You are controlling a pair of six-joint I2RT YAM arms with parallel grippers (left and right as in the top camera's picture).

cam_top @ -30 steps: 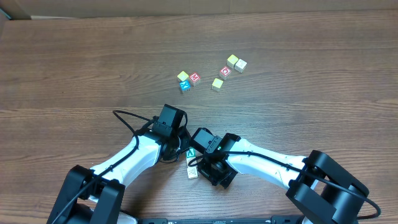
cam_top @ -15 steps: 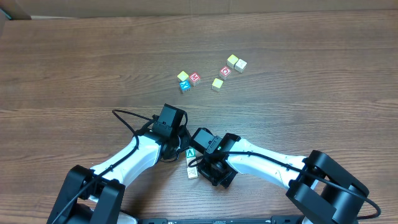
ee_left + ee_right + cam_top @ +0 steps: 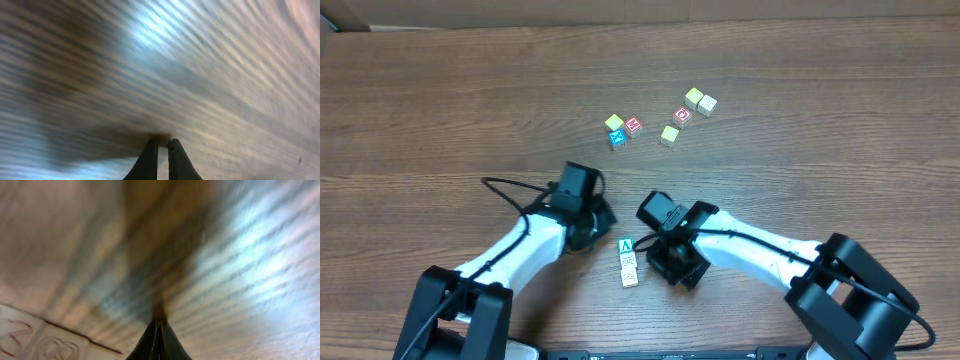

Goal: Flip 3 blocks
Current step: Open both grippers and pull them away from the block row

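Note:
Three blocks lie in a short row near the table's front. The green-faced one [image 3: 626,244] is farthest from the front, with two pale ones [image 3: 629,262] [image 3: 631,279] below it. My left gripper [image 3: 586,233] hangs just left of the row, shut and empty; its fingertips [image 3: 162,145] point at bare wood. On the right of the row is my right gripper [image 3: 672,262], also shut with nothing in it [image 3: 159,322]. A pale block face with red marks [image 3: 25,337] fills the lower left corner of the right wrist view, close beside the fingers. Both wrist views are blurred.
Farther back lies a loose group of other cubes: yellow-topped ones [image 3: 614,122] [image 3: 669,134] [image 3: 693,97], a blue one [image 3: 617,138], red ones [image 3: 634,125] [image 3: 683,114] and a pale one [image 3: 707,104]. Black cables loop beside the left arm [image 3: 505,190].
Both arms have drawn apart from the row of blocks, the left to the left and the right to the right. The blocks now show uncovered and have not moved.

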